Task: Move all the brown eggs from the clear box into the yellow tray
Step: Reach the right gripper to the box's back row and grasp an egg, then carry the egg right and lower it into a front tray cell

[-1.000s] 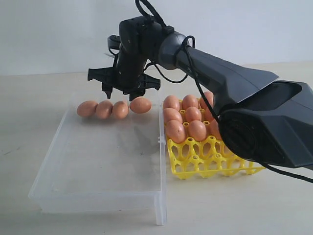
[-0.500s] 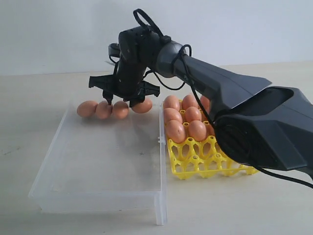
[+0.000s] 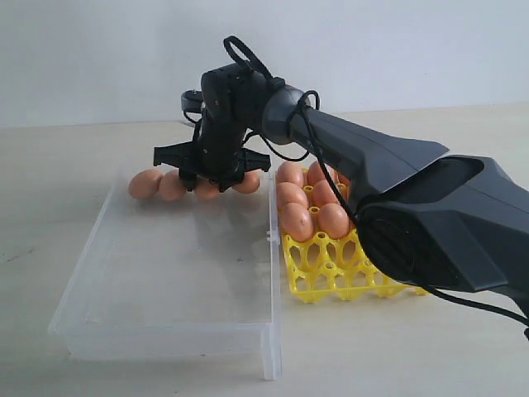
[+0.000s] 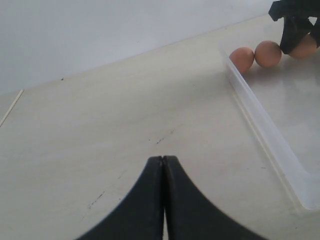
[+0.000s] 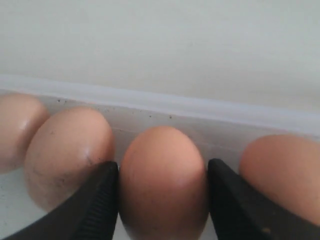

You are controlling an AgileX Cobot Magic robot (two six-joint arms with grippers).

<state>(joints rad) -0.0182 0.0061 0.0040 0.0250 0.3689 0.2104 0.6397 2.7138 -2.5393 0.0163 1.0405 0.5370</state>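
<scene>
1. Brown eggs [image 3: 145, 183]: four in a row along the far wall of the clear box [image 3: 165, 335]. More sit in the yellow tray [image 3: 331, 277], just beside the box.
2. Third egg [image 5: 162, 180] of that row: between the fingers [image 5: 95, 205] of my right gripper [image 3: 208, 179], which are spread and close against its sides.
3. Left gripper [image 4: 163, 162]: fingers pressed together, over the table [image 4: 100, 115] beside the box.
</scene>
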